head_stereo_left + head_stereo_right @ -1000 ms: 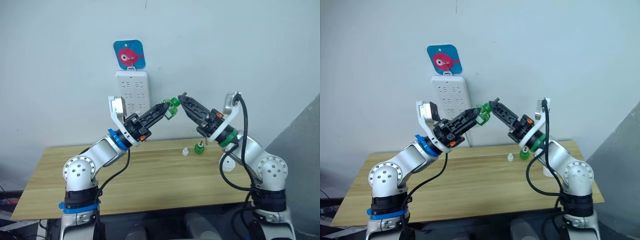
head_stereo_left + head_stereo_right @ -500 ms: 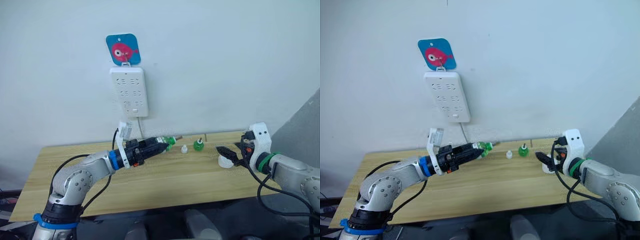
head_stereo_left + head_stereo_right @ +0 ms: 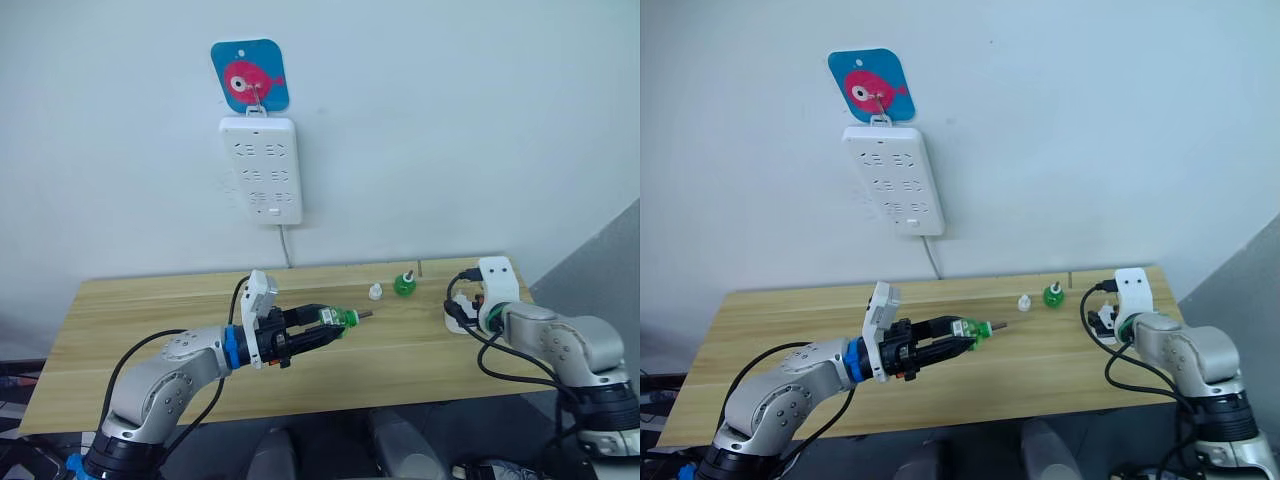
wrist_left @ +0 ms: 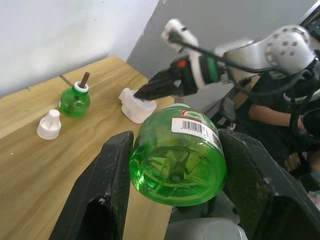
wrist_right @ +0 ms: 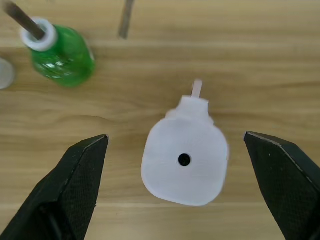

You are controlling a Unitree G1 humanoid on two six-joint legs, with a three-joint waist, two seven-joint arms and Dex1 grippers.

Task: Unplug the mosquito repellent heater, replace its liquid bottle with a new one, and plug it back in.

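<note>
While the left hand [image 4: 175, 200] pinches a green bottle [image 4: 177, 157] by its base, the right hand [image 5: 182, 165] hovers wide open and empty over the heater [image 5: 184, 160], which lies on the surface [image 3: 150, 310]. If it closes off-centre, the rounded shell may squirt out towards the second bottle [image 5: 62, 57] at its 10 o'clock and tip it.

Green bottle [image 4: 178, 159] with a barcode label, white heater [image 5: 184, 162], white cap [image 4: 49, 125], tan wood table [image 3: 150, 310].
</note>
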